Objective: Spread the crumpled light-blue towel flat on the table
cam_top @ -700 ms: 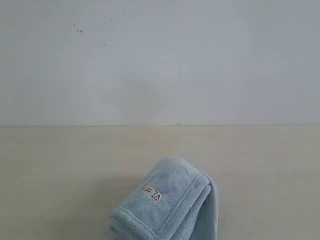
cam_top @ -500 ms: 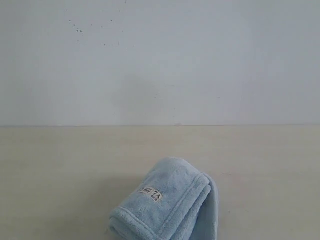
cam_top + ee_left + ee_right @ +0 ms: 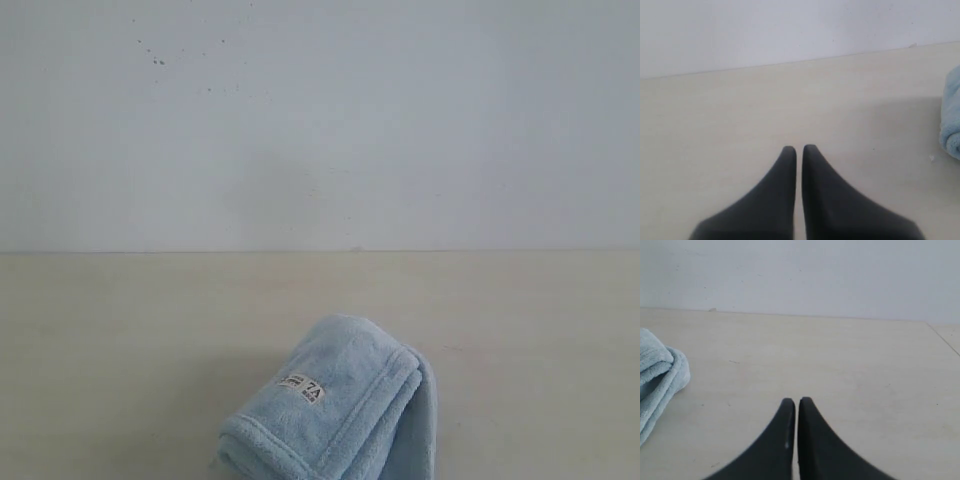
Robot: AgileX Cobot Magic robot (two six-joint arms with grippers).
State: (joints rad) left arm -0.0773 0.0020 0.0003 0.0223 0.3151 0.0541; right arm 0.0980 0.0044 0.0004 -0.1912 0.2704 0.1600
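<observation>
My left pincer [image 3: 799, 148] is pressed together, its two black fingers tip to tip with only a hairline slit between them, pinching nothing and pointing out over bare table. My right pincer [image 3: 796, 401] is pressed together the same way, also with nothing in it. Both have open room around their tips. The towel [image 3: 340, 410] lies between them, well apart from either. It is off to the right of the left pincer, where only a rolled edge [image 3: 952, 120] shows, and off to the left of the right pincer, where a folded, rounded end [image 3: 657, 375] shows. In the exterior view it sits near the front, about the middle, as a bunched, doubled-over bundle with its near part cut off by the frame. Its stitched hem [image 3: 385, 400] runs slantwise down the right side of the bundle, and the small white label [image 3: 301, 387] faces up on top. The table [image 3: 120, 330] is pale beige, matte and flat, with wide bare stretches left, right and far of the towel. A thin line [image 3: 945, 340] crosses the surface beyond my right pincer; I cannot tell whether it is an edge or a seam. At the far side the table meets a white wall [image 3: 320, 120] in a straight line, and a few dark specks [image 3: 158, 61] dot the wall high on the left.
</observation>
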